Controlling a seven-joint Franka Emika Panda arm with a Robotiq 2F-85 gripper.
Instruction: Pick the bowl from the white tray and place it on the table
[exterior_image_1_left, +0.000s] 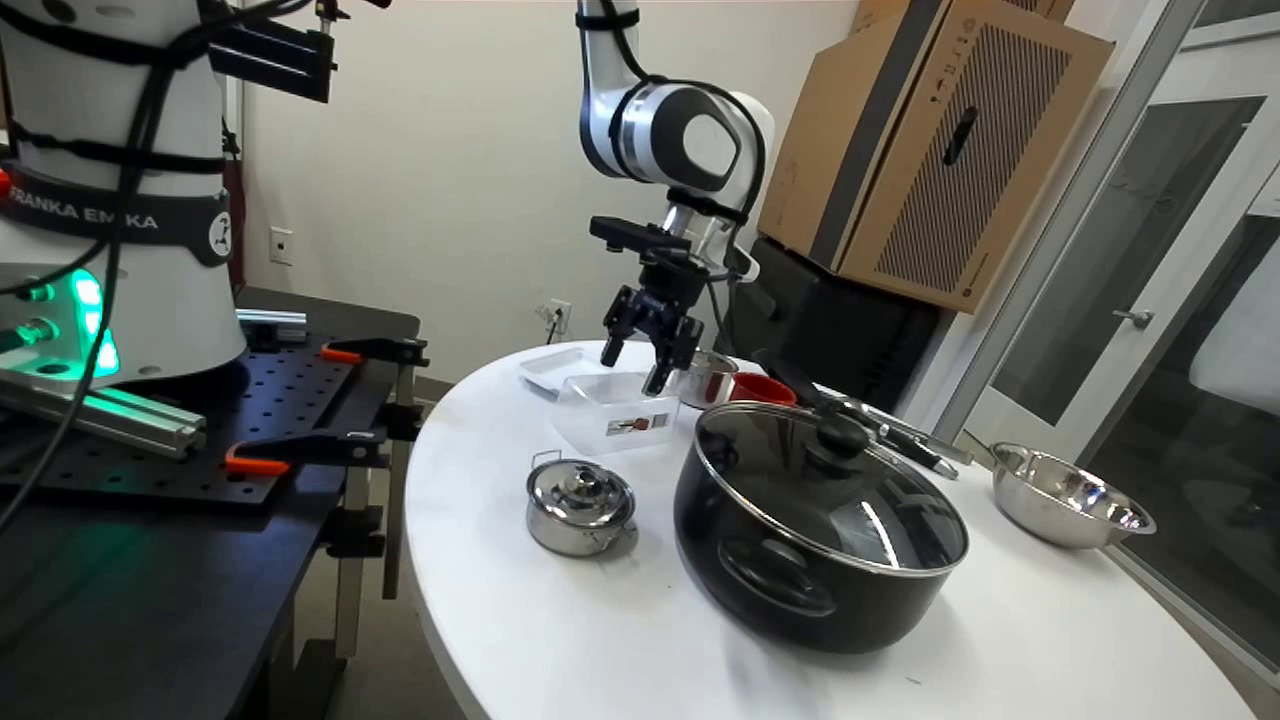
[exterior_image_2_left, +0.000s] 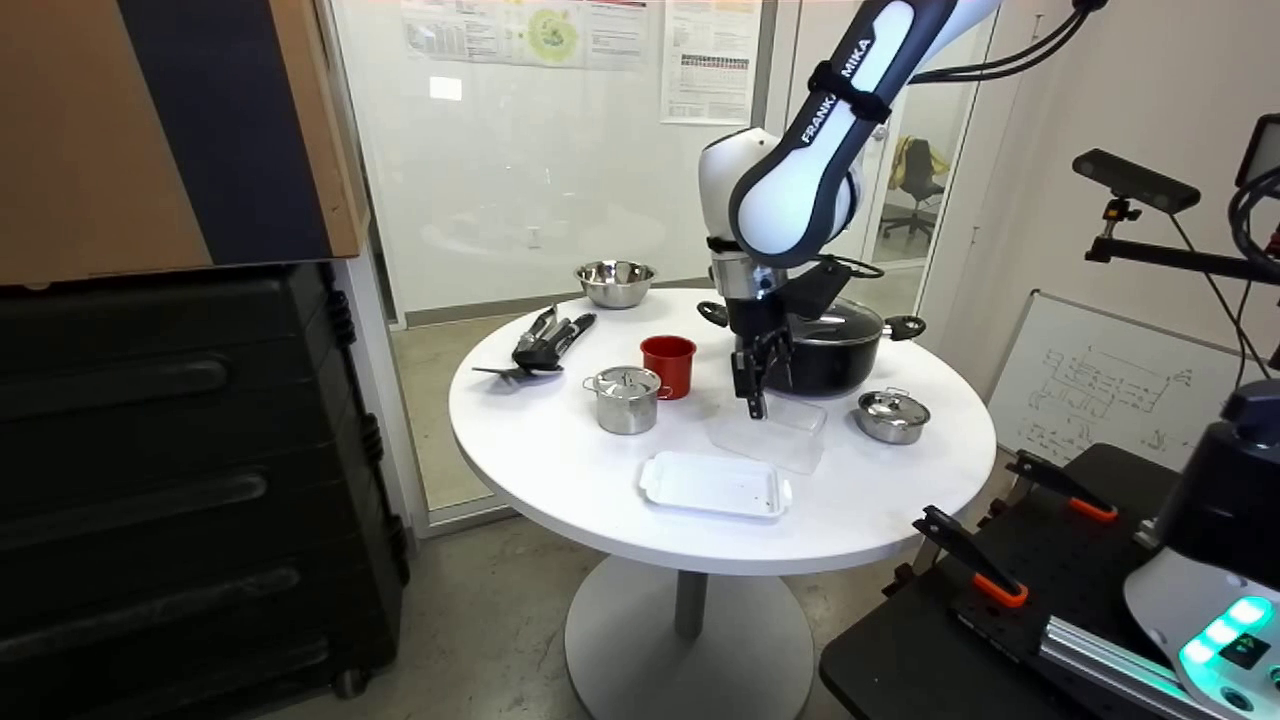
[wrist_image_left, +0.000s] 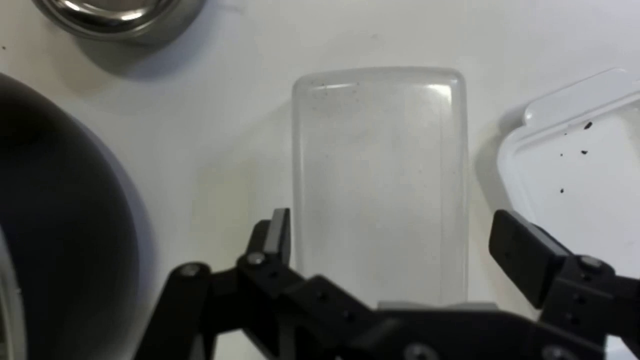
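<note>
The bowl (exterior_image_1_left: 615, 412) shows as a pale, see-through, rectangular tub on the white round table (exterior_image_1_left: 520, 620). It also stands there in an exterior view (exterior_image_2_left: 795, 448) and in the wrist view (wrist_image_left: 375, 150). The white tray (exterior_image_2_left: 710, 485) lies beside it, holding only dark specks; part of it shows in the wrist view (wrist_image_left: 600, 210). My gripper (exterior_image_1_left: 632, 370) points down over the bowl. In the wrist view my gripper (wrist_image_left: 391, 220) is open, its fingers outside the bowl's two long sides. I cannot tell whether they touch it.
The black pot with glass lid (exterior_image_1_left: 820, 590) stands close on one side. The small steel lidded pot (exterior_image_2_left: 893, 420), a taller steel lidded pot (exterior_image_2_left: 627, 402) and a red cup (exterior_image_2_left: 668, 368) stand near. Utensils (exterior_image_2_left: 545, 345) and a steel bowl (exterior_image_1_left: 1065, 500) lie farther off.
</note>
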